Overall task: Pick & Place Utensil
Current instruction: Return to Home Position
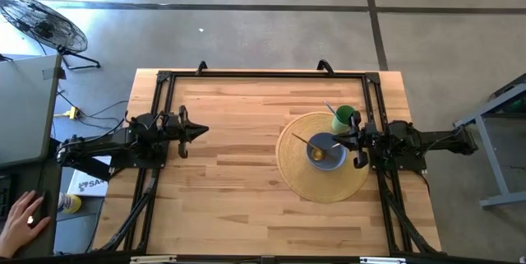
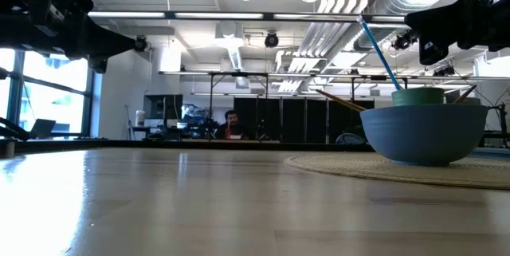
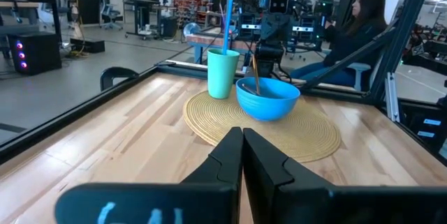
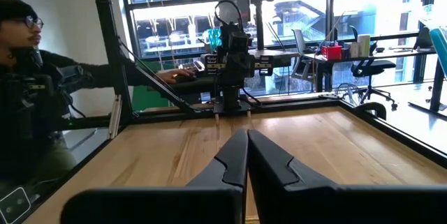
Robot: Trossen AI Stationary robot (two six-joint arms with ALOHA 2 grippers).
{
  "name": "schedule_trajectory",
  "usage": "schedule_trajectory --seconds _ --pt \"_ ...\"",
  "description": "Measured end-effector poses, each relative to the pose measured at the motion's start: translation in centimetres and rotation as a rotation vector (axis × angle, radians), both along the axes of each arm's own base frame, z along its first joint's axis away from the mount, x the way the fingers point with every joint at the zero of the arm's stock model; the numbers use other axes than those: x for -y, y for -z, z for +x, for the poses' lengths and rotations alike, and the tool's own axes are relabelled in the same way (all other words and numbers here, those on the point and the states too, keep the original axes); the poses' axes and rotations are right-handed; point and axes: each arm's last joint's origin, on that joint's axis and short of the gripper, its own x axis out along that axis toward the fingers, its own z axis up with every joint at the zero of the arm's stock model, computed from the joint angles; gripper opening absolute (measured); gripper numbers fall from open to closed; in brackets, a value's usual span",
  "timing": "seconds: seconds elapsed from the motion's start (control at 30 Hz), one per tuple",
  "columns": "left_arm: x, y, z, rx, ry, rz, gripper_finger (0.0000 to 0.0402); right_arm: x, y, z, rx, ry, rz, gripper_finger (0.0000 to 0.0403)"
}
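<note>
A blue bowl (image 1: 326,150) sits on a round woven mat (image 1: 306,178) at the table's right. A thin brown utensil (image 1: 306,141) leans in the bowl, its handle over the rim toward the left. Behind the bowl stands a green cup (image 1: 343,118) holding a blue stick (image 3: 228,21). The left wrist view shows the bowl (image 3: 267,98), the cup (image 3: 223,72) and the utensil (image 3: 255,74). My right gripper (image 1: 342,141) hovers shut above the bowl's right rim, touching nothing. My left gripper (image 1: 200,131) waits shut over the table's left half.
Black frame rails (image 1: 164,99) run along the table's left, far and right sides. Bare wood lies between the two arms (image 1: 246,157). A person's hand (image 1: 20,219) rests off the table at the near left. Another person (image 4: 28,77) sits beyond the table's edge.
</note>
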Motion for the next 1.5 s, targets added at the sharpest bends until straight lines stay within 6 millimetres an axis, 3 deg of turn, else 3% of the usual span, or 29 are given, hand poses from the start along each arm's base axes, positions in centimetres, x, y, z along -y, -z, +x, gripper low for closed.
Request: schedule_trajectory --seconds 1.5 --pt "0.00 0.00 0.00 0.000 0.000 0.000 0.0010 0.00 0.00 0.00 0.000 0.000 0.000 0.0007"
